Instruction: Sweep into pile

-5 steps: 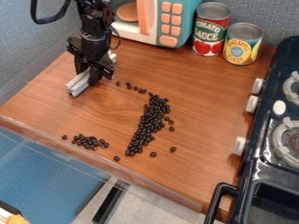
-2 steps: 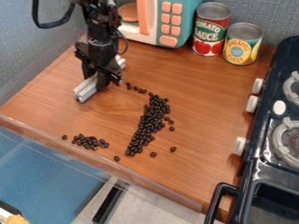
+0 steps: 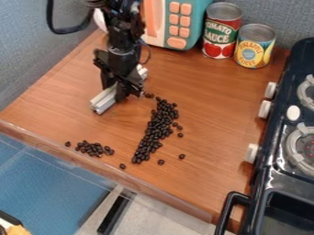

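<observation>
Camera view: metal bar point(image 3: 104, 101) slants lower left to upper right.

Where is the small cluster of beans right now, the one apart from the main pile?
In the camera view, the small bean cluster lies at lower left, near the counter's front edge, left of the main pile.

Fingers point(image 3: 122, 91) and bar point(image 3: 104, 100) nearer beans point(image 3: 160, 123)

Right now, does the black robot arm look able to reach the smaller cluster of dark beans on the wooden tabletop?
Probably yes: only bare wood lies between that smaller cluster and the silver bar in the black gripper, though the tabletop's edge is close.
</observation>
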`<action>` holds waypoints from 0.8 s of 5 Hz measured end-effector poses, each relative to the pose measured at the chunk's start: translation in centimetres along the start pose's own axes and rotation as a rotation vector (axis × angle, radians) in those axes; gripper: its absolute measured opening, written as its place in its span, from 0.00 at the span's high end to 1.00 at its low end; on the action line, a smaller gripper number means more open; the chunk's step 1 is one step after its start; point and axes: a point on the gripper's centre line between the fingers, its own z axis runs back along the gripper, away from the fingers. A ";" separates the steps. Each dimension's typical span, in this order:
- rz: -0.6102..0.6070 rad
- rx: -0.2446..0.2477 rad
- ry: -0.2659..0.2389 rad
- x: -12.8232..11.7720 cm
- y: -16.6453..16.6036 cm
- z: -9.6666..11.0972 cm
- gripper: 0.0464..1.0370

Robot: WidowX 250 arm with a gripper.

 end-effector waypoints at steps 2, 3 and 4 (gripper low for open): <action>-0.052 0.006 -0.022 0.5 -2.6 0.4 0.66; -0.068 0.007 -0.028 0.6 -3.2 0.5 0.66; -0.080 0.001 -0.029 0.5 -3.8 0.6 0.66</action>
